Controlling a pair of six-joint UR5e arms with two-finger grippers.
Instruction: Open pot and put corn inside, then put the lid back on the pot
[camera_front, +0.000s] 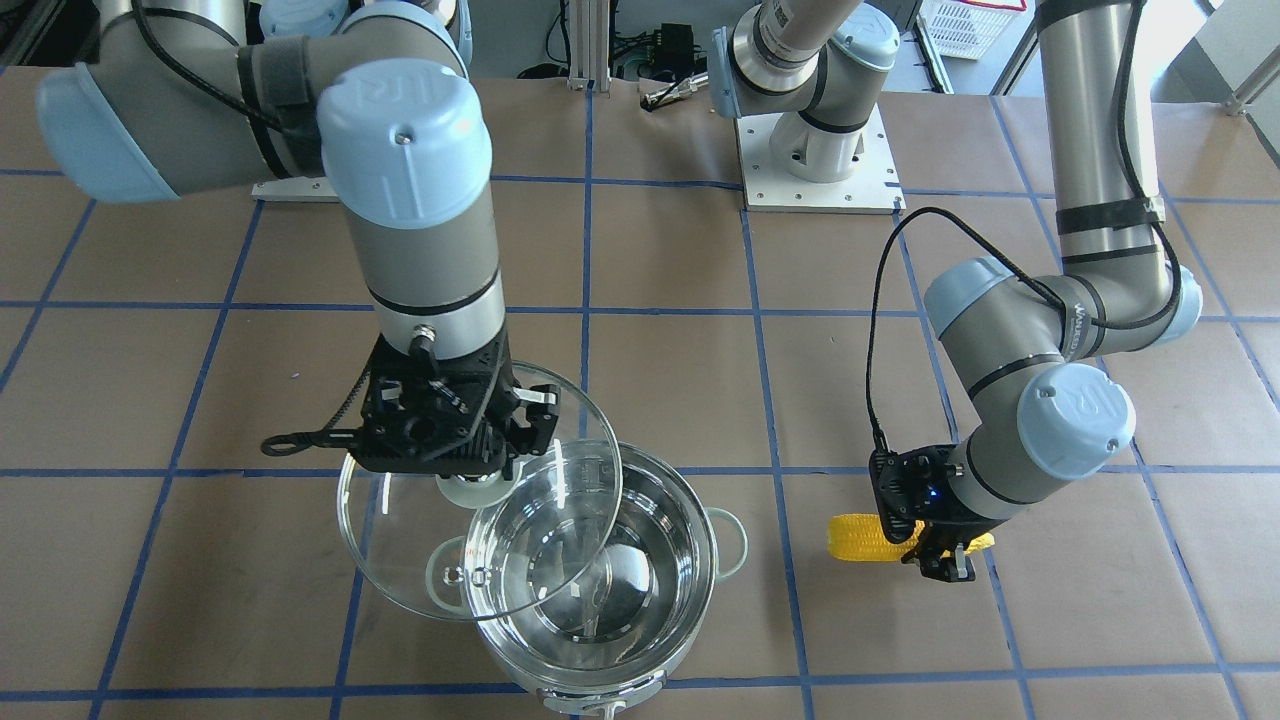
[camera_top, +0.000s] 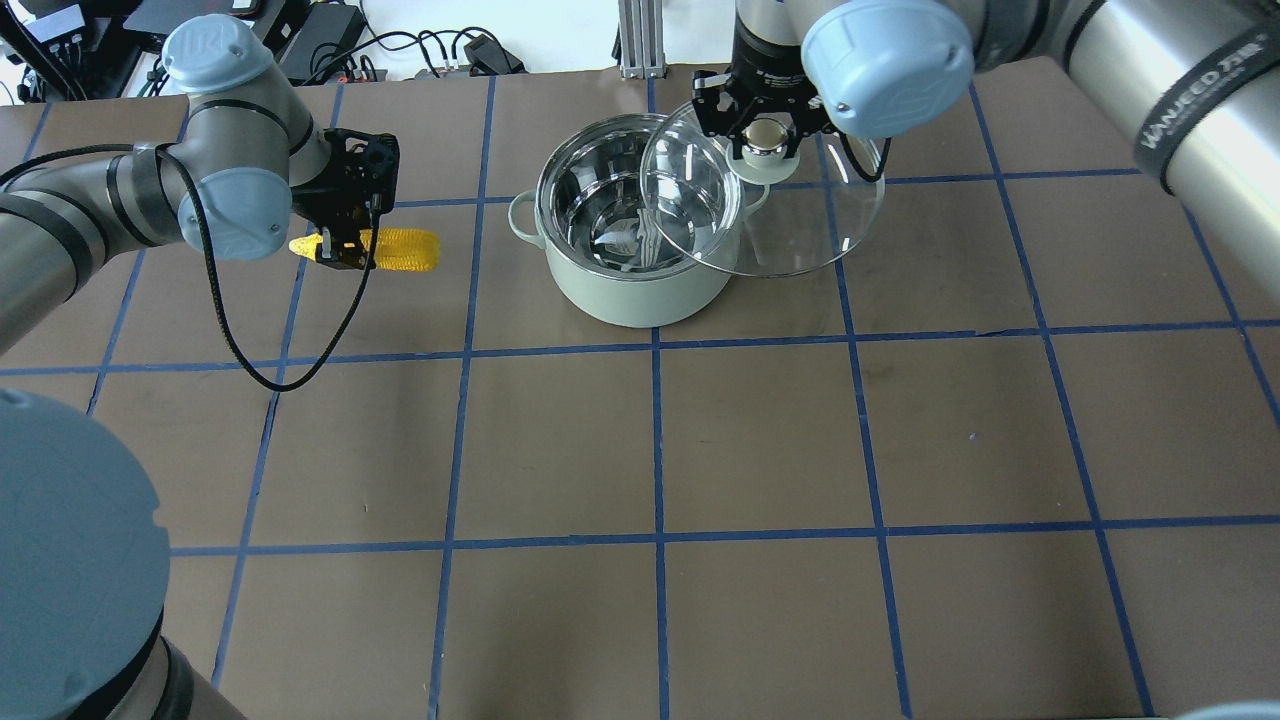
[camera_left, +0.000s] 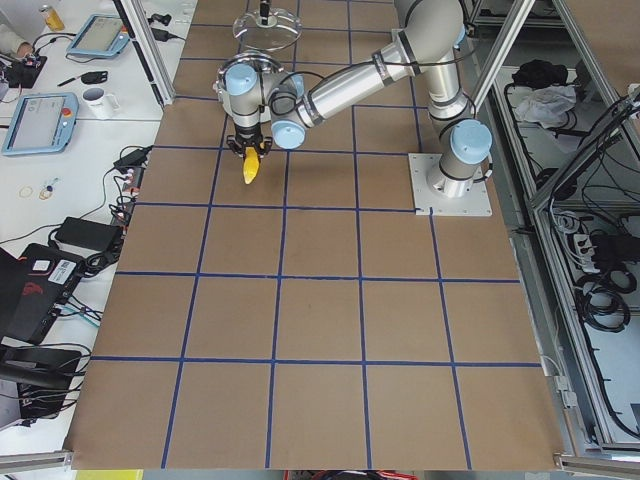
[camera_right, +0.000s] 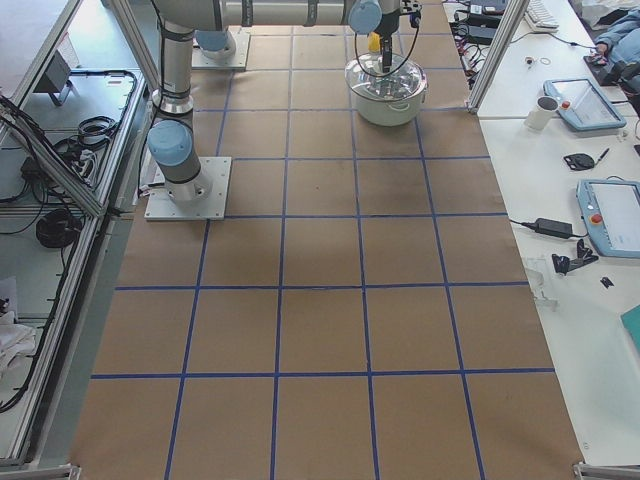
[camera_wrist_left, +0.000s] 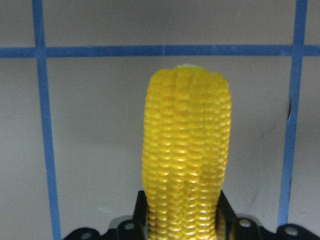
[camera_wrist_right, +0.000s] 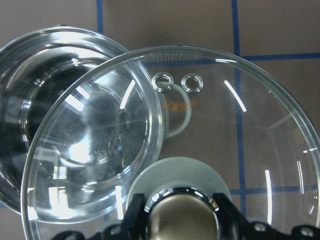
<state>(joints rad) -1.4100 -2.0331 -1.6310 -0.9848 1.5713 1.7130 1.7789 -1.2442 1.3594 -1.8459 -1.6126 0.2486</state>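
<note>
One mint-green pot (camera_top: 640, 295) is seen standing open on the brown counter (camera_top: 660, 450), its shiny steel inside exposed over most of the opening. The opening is partly overlapped on the robot's right side by the glass lid (camera_top: 810, 225), which is held shifted off centre and slightly tilted. Whether the lid's edge touches the pot's rim cannot be told. Two small metal-ringed holes (camera_wrist_right: 177, 81) are visible in the glass in the right wrist view. The lid's knob (camera_wrist_right: 182, 222) is pinched from both sides by the right pincer (camera_top: 766, 140), whose fingers are pressed against it.

Well apart from the pot, on the robot's left, the yellow corn (camera_top: 405, 250) is held level, with its thick end pointed toward the pot and its tapered end pointed away. It is gripped near the tapered end by the left pincer (camera_top: 340, 250), the fingers being closed on the cob from either side, as is shown in the left wrist view. The corn is lifted above the counter.

A black cable (camera_top: 235, 340) is looped below the left arm's wrist. The counter is crossed by blue tape lines (camera_top: 657, 440) that form a grid of squares.
</note>
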